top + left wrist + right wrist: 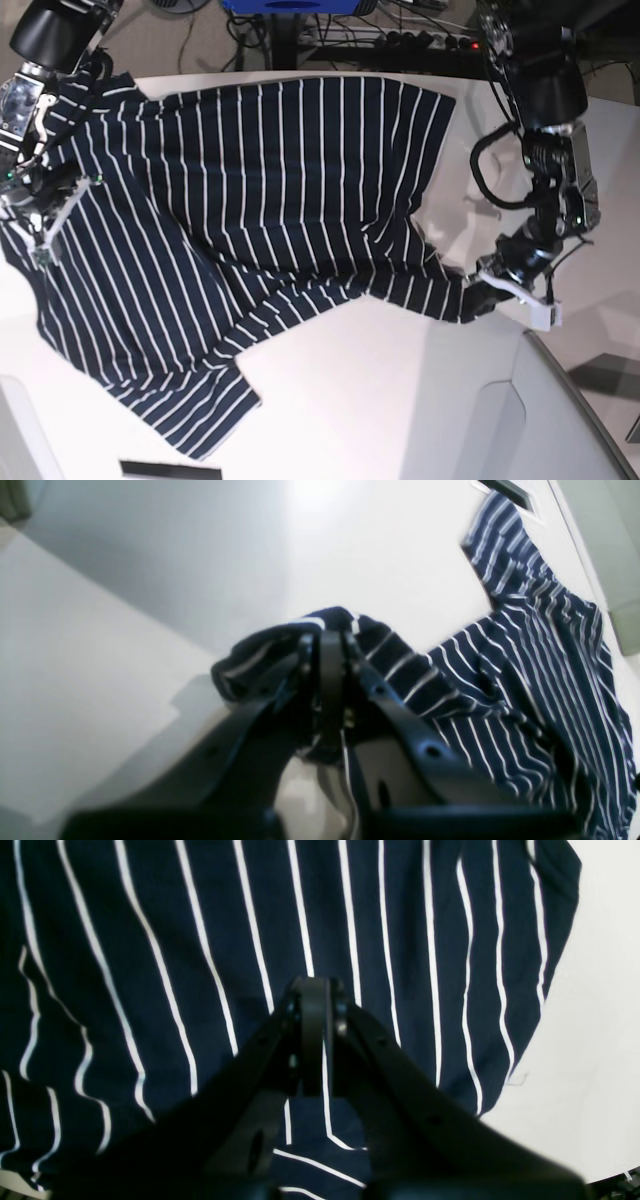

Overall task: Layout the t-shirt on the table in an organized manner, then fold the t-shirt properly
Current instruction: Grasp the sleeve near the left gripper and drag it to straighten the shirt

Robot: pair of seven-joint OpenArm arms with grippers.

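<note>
- We see a white tabletop (400,400) with a curved edge, cables and a power strip on the floor behind it, and a black strip lying near its front edge.
- The t-shirt (260,220) lies on the tabletop, spread across the back and left of the base view, striped side up, one sleeve pointing toward the front edge.
- Layout looks to us roughly half done: the broad middle panel is fairly flat, but diagonal creases run through the lower part and the fabric narrows into a stretched point toward the right of the base view.
- No fold is made yet, as far as we can tell; smoothing the creases, squaring the sleeves and hem, and all the folding are left.
- The left pincer (330,645) is clamped on a bunched corner of the t-shirt, its jaws together with cloth wrapped around the tips; in the base view it sits low by the tabletop's right edge, forearm reaching down from a raised elbow, the cloth drawn taut toward it.
- The right pincer (315,990) has its jaws together, tips pointed down at the striped cloth; we cannot tell whether it pinches any fabric or merely presses on it.
- That arm stands at the far left of the base view, over the t-shirt's edge.
</note>
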